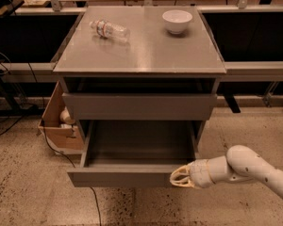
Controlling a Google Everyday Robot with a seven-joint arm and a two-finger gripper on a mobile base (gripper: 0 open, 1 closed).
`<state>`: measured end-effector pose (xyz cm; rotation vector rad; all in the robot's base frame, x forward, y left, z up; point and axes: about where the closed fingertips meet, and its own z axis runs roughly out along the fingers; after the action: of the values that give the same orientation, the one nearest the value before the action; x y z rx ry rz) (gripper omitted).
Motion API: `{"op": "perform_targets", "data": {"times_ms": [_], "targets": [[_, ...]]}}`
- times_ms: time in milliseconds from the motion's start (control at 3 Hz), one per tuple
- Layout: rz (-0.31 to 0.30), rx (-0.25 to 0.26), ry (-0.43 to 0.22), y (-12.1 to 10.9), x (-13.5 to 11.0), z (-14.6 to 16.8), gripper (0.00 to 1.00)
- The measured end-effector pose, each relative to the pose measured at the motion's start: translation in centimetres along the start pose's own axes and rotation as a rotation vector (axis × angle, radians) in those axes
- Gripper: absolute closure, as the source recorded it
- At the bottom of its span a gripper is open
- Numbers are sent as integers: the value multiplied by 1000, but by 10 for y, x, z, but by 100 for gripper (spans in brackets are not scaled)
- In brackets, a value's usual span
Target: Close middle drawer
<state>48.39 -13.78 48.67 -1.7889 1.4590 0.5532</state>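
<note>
Only one camera view here. The middle drawer (122,177) is pulled well out of the grey cabinet, sitting lower centre of the frame with its tray open and apparently nothing in it. The drawer above it (139,106) is nearly flush.

The claw (181,177) is low and right of centre, right up against the right end of the middle drawer's flat front panel, with the white arm trailing off to the lower right corner. It looks like it's touching the panel, but I wouldn't swear to it. The claw is shut.

Handling-wise, I'd guess the drawer is stiff sheet metal, light with nothing in it, and runs on slides. There's no handle, so there's nothing to grab. You'd just push flat on the front panel. Pushing at the right end could skew it in the runners, so nearer the middle seems safer.

On the cabinet's top surface (146,51) there's a plastic bottle (109,30) lying on its side and a white bowl (177,20), both well away from the claw.
</note>
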Motion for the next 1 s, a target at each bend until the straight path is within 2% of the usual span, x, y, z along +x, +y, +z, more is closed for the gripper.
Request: {"op": "perform_targets", "data": {"times_ms": [667, 1000], "targets": [[53, 123, -32, 9, 47, 13, 100], [57, 170, -53, 11, 64, 18, 100]]}}
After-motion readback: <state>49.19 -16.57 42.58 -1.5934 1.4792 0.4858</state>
